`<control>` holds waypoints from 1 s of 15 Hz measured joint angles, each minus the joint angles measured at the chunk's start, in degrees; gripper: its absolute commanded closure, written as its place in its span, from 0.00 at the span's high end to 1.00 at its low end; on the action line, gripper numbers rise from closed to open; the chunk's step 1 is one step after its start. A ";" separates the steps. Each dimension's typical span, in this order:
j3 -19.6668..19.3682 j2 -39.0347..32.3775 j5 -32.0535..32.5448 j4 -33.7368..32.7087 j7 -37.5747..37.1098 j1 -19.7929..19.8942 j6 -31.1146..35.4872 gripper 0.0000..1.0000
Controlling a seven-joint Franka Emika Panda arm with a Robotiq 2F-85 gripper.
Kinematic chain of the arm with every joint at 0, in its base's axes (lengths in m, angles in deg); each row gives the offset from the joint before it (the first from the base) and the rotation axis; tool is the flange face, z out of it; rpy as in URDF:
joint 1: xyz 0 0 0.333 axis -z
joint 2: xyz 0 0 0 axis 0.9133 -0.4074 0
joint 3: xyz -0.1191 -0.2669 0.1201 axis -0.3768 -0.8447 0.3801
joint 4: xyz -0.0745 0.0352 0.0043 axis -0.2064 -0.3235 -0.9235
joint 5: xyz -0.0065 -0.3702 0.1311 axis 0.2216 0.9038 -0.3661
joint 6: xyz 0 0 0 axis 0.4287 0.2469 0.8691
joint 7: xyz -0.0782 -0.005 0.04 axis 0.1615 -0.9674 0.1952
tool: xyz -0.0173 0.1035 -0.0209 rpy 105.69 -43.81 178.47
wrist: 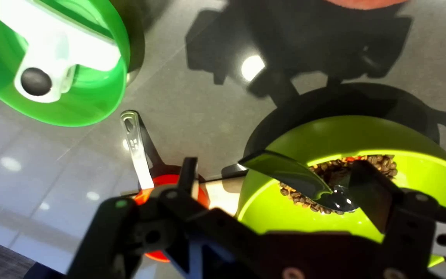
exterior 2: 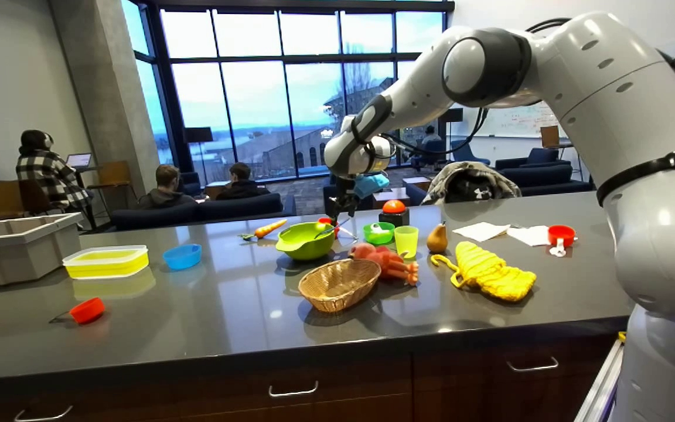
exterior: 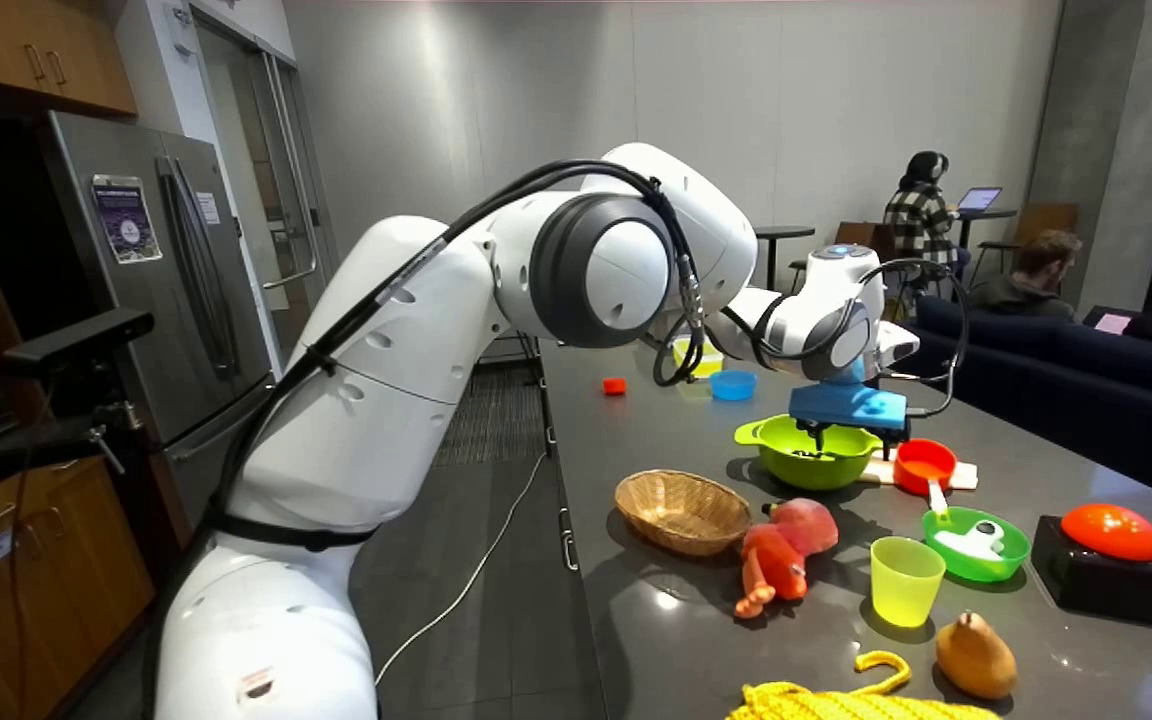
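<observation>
On a glossy grey counter (exterior 2: 208, 319), with tall windows (exterior 2: 255, 88) beyond, a lime-green bowl (exterior 2: 308, 248) is set; inside it, brown pellets (wrist: 385, 164) are seen with a dark spoon (wrist: 300, 176), whose handle is extended past the rim; above the bowl's edge the gripper (exterior: 854, 450) is poised, its jaws spread wide and nothing gripped; close by are placed a red measuring cup (exterior: 921, 483), a wicker basket (exterior: 684, 512) and a red plush toy (exterior: 776, 565).
</observation>
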 measured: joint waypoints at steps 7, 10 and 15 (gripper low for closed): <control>0.37 -1.21 -0.04 -1.85 0.05 0.11 -1.42 0.41; 0.37 -1.41 -0.04 -2.05 0.05 0.25 -1.43 0.18; 0.46 -1.62 -0.10 -2.36 0.05 0.56 -1.45 0.00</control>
